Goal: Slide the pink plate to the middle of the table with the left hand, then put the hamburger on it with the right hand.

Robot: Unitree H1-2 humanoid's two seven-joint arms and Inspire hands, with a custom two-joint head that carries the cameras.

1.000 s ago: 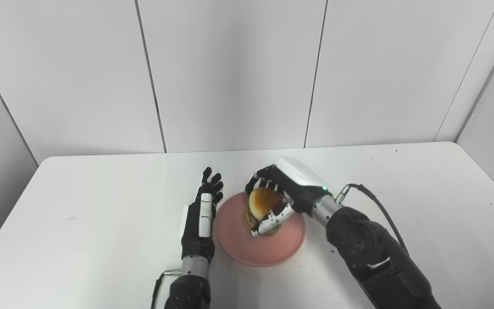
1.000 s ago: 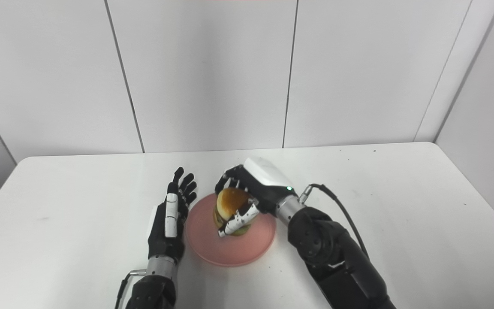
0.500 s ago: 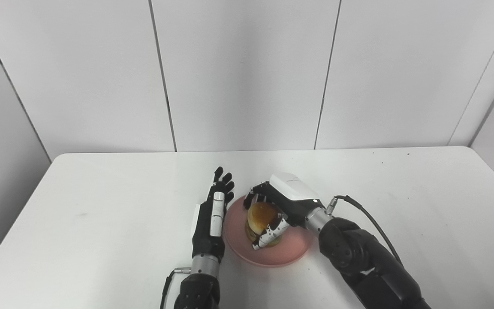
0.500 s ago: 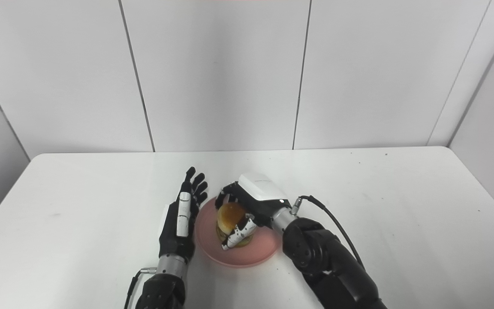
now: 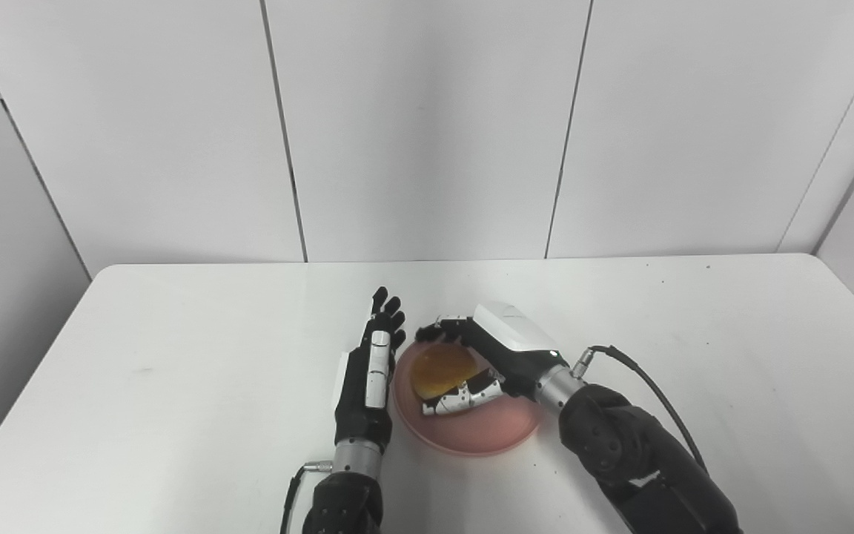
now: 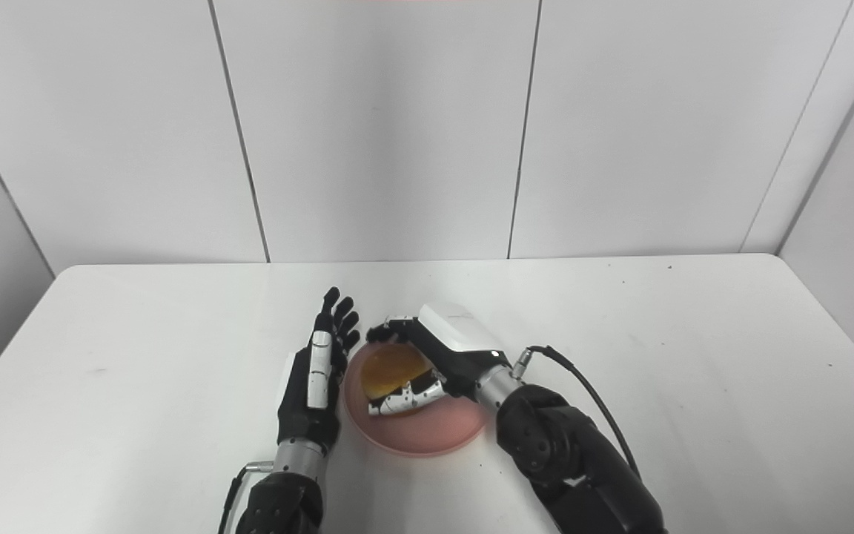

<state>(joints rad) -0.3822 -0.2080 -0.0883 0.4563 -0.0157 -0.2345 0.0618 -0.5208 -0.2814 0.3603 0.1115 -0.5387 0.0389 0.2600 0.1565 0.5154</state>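
Setting: white table (image 5: 175, 386), panelled wall behind
Right hand (image 5: 490, 360): fingers (image 5: 457, 404) curled round the hamburger (image 5: 440, 368), which sat on the plate (image 5: 482, 434) mid-table
Left hand (image 5: 364, 374): flat, empty, beside the rim
Risk: opening fingers could tip the bun
Count: one hamburger, one plate, two hands
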